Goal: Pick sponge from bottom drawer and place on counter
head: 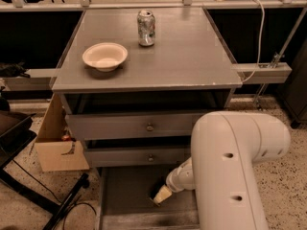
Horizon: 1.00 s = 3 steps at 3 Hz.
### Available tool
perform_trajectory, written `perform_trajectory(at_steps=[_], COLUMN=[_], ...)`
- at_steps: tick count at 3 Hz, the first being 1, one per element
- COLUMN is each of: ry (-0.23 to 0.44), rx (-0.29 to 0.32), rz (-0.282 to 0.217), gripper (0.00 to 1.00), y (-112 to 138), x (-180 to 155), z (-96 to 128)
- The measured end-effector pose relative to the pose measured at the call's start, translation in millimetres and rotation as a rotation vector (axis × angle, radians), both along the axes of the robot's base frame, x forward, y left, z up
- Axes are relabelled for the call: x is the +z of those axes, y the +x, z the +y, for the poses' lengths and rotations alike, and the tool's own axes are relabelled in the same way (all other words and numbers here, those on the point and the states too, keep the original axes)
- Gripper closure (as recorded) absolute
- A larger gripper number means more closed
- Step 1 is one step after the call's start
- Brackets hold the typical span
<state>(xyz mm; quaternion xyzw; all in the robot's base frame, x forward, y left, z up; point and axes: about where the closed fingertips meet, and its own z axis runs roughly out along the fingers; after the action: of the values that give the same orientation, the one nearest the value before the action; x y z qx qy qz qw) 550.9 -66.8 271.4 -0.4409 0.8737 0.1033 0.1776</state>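
Nearest the camera, the white arm (235, 171) fills the lower right and hides the right side of the bottom drawer (124, 200). Beyond its bulk, the tool (160, 195) is down inside that drawer, close to the grey floor. Whether it is open or closed cannot be told. The sponge (156, 199) cannot be picked out with certainty. A small dark patch touching the tool's tip may be it, so it seems to lie in the drawer, not lifted.

Just above the tool hang the fronts of the two upper drawers (150, 127). A straight lift could knock the wrist against the lower one, so I think it must draw outward first. Soft foam pinched off-centre could also slip free on the way up.

Farther back, the worktop (192, 56) carries a cream bowl (104, 56) and a soda can (146, 28). A careless set-down at the left could nudge either.
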Motion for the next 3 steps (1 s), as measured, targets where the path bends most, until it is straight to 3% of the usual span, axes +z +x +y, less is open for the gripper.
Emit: perform_trajectory(at_steps=[1, 2, 3], ry=[0.006, 0.006, 0.016], rx=[-0.023, -0.023, 0.01], rz=[0.05, 0.051, 0.051], gripper=[0.0, 0.0, 0.0], y=[-15, -15, -15], x=[-50, -51, -67], z=[-2, -2, 13])
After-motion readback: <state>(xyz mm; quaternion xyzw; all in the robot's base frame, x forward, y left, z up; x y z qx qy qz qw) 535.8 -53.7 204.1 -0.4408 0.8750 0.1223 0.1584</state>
